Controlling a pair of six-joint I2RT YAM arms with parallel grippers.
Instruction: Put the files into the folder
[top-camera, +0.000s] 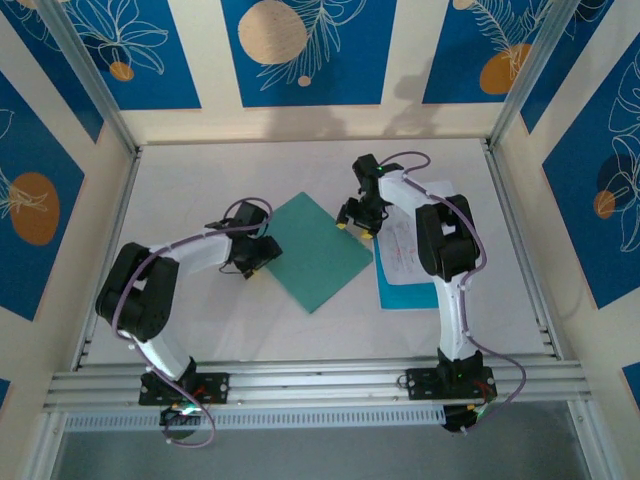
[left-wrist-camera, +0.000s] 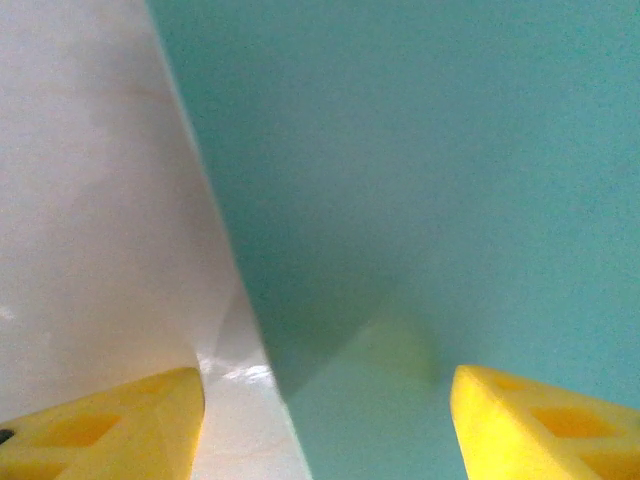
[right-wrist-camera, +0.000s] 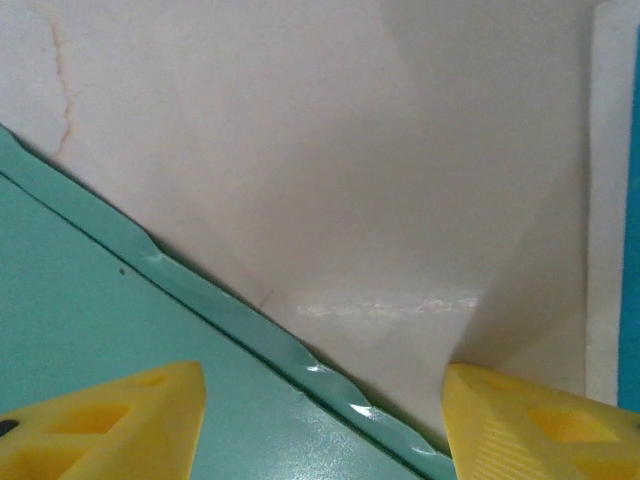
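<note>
Yellow fingertips (left-wrist-camera: 120, 425) of the left gripper (left-wrist-camera: 328, 400) and right gripper (right-wrist-camera: 323, 400) are spread wide, empty, astride edges of the flat teal-green folder (left-wrist-camera: 450, 150); on closing, both covers could be pinched together.

Table top (top-camera: 200, 180): white, matt, lightly glossy under the light; thin brownish hairline mark (right-wrist-camera: 66, 95) noted in the right wrist view. Enclosure walls at 9, 12 and 3 o'clock: cream, fitted with blue panels (top-camera: 130, 50) bearing white leaf outlines and orange discs (top-camera: 30, 207). Aluminium posts (top-camera: 88, 75) at 11 and 1 o'clock. Aluminium rails (top-camera: 320, 380) along 6 o'clock, grey floor strip (top-camera: 330, 450) beyond. Lighting soft, shadows faint.
</note>
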